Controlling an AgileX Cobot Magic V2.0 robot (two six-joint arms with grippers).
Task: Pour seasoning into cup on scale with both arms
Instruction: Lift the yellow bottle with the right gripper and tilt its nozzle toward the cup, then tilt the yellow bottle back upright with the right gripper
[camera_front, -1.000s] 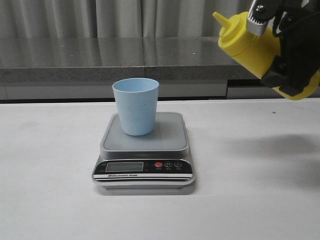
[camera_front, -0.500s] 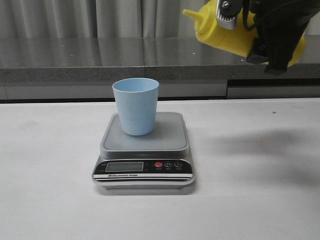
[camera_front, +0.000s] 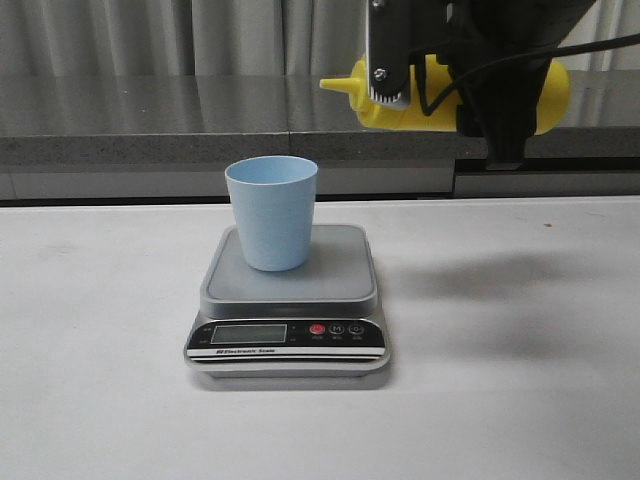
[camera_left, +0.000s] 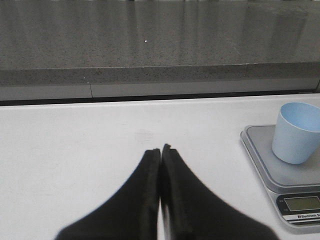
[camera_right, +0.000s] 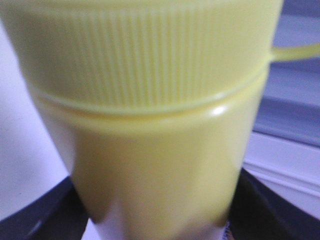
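Note:
A pale blue cup stands upright on the silver platform of the scale; both show in the left wrist view too, the cup on the scale. High at the right, my right gripper is shut on the yellow seasoning bottle, which lies nearly level with its nozzle pointing left, above and to the right of the cup. The bottle fills the right wrist view. My left gripper is shut on nothing, high over the table left of the scale.
A grey stone ledge runs along the back of the white table, with curtains behind it. The scale's black front panel with its display and red button faces the camera.
The right arm has swung the bottle leftward toward the cup and tipped it from slanted to nearly level. Cup and scale have not moved.

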